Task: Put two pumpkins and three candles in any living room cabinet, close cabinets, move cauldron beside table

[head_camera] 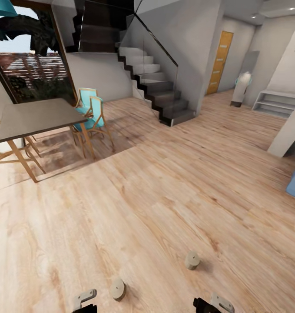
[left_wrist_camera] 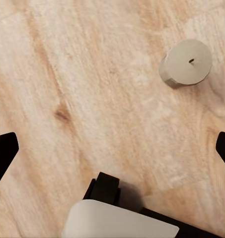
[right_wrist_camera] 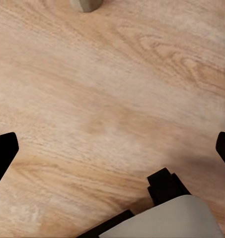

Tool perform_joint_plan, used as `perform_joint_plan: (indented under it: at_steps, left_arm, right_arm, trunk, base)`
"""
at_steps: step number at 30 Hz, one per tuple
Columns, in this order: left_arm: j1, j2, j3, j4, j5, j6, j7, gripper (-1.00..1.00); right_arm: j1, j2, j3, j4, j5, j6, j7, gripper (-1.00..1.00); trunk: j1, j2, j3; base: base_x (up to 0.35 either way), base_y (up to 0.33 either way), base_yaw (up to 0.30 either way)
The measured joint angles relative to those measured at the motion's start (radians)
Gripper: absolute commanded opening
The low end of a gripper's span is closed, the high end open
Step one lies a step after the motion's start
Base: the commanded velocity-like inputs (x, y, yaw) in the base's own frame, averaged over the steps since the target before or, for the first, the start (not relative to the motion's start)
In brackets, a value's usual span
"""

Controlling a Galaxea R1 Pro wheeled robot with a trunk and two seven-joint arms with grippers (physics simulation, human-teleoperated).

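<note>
Both grippers hang low over the wooden floor [head_camera: 164, 195], fingers spread wide and holding nothing: the left gripper [left_wrist_camera: 112, 148] and the right gripper [right_wrist_camera: 112, 148]. Two short pale candles stand upright on the boards. The near candle [head_camera: 117, 288] sits just right of the left arm, so the left gripper is likelier to take it. The farther candle [head_camera: 192, 260] stands ahead of the right arm.

Two short, pale beige cylindrical candles stand upright on the light wood floor, well apart: one [head_camera: 118, 288] near-left, the other [head_camera: 192, 260] farther right.
</note>
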Motion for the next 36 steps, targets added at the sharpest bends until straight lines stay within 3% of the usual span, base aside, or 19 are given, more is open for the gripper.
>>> perform_joint_plan:
  at_steps: [9, 25, 36]
  left_arm:
    - [0.000, 0.000, -0.001, 0.000, 0.000, 0.000, 0.000, 1.00]
    - [0.000, 0.000, -0.001, -0.001, 0.000, 0.000, 0.000, 1.00]
    - [0.000, 0.000, -0.002, 0.000, 0.000, 0.000, 0.000, 1.00]
  right_arm:
    - [0.000, 0.006, 0.001, -0.001, 0.005, 0.000, 0.002, 1.00]
    - [0.000, 0.007, 0.003, 0.000, 0.012, -0.011, 0.002, 1.00]
    - [0.000, 0.006, 0.003, 0.000, 0.013, -0.012, 0.002, 1.00]
  trunk:
    - [0.000, 0.000, -0.002]
    - [0.000, 0.000, -0.006]
    - [0.000, 0.000, -0.006]
  base:
    - [0.096, -0.094, -0.041]
    - [0.152, 0.048, 0.008]
    - [0.052, -0.124, 0.000]
